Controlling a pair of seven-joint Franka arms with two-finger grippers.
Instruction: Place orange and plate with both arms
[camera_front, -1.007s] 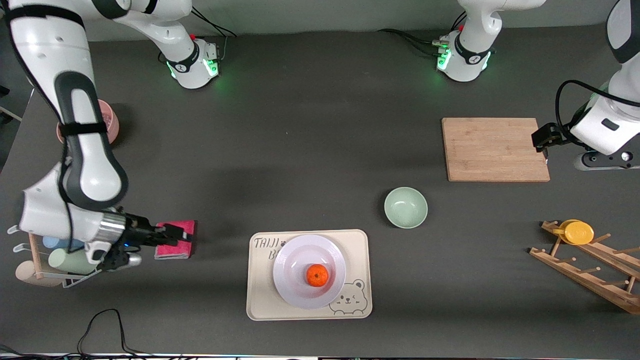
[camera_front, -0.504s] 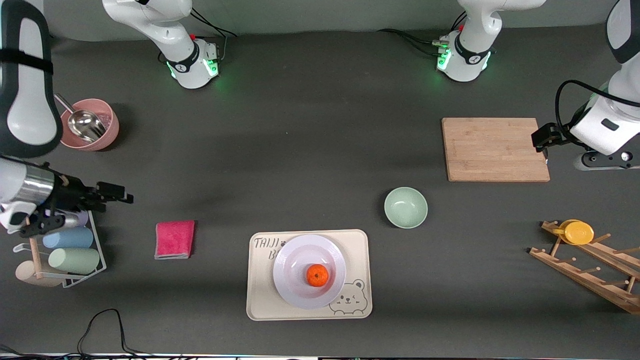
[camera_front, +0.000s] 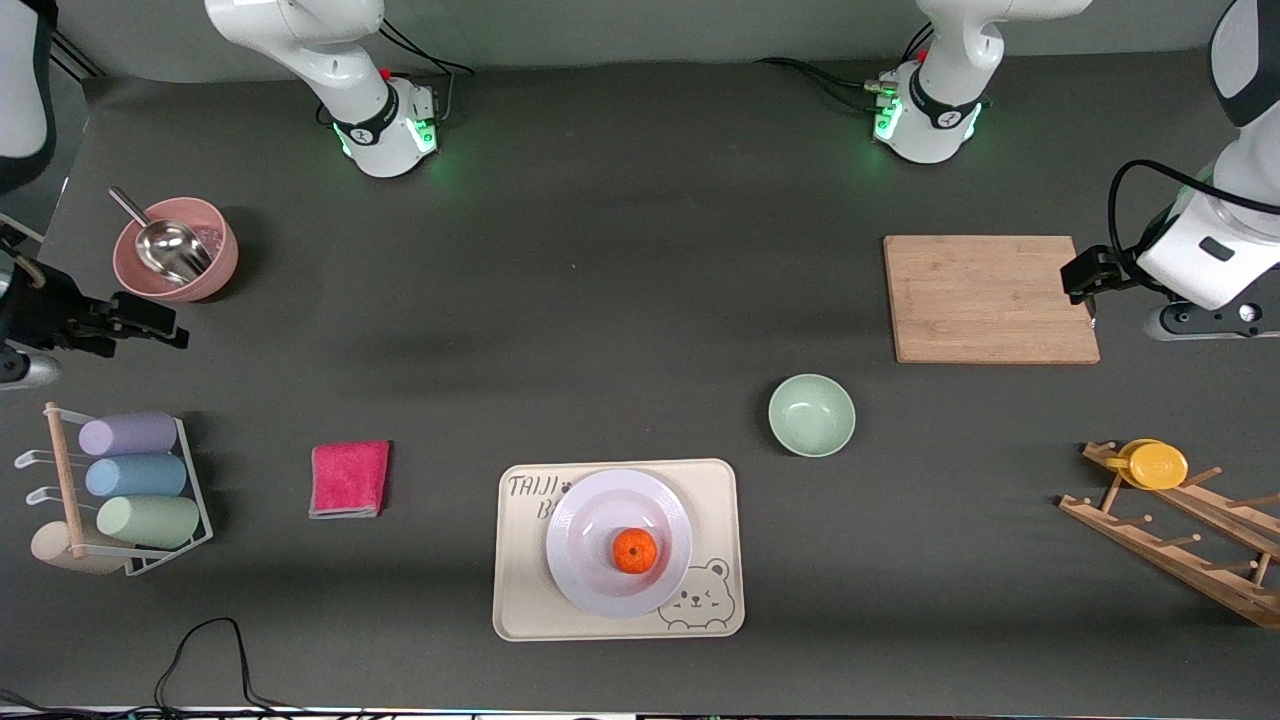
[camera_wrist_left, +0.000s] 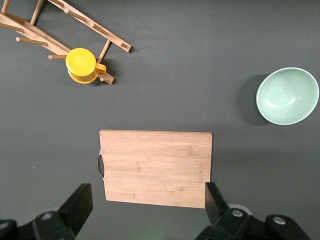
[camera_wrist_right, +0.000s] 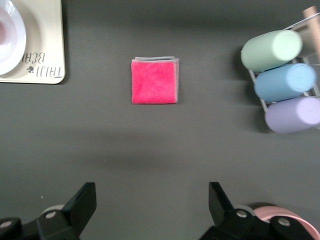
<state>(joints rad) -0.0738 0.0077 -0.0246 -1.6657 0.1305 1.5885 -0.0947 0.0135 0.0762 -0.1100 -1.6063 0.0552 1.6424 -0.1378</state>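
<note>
The orange (camera_front: 635, 551) lies in the white plate (camera_front: 585, 510), which rests on the cream bear-printed tray (camera_front: 520, 600) near the front camera. Only a slice of that plate (camera_wrist_right: 7, 35) shows in the right wrist view. My right gripper (camera_front: 160, 327) (camera_wrist_right: 150, 194) hangs open and empty over bare table at the right arm's end, between the pink bowl and the cup rack. At the left arm's end, my left gripper (camera_front: 1085, 285) (camera_wrist_left: 148, 195) waits open and empty over the edge of the wooden cutting board (camera_wrist_left: 155, 167).
A pink bowl with a metal scoop (camera_front: 175, 248), a rack of pastel cups (camera_front: 130, 475) and a folded pink cloth (camera_front: 349, 478) lie toward the right arm's end. A pale-green bowl (camera_front: 811, 414), the cutting board (camera_front: 990, 298) and a wooden rack with a yellow cup (camera_front: 1155, 465) lie toward the left arm's end.
My right gripper has swung away from the pink cloth, past the cup rack, to a spot beside the pink bowl, and its fingers have spread wider. The left arm has not moved.
</note>
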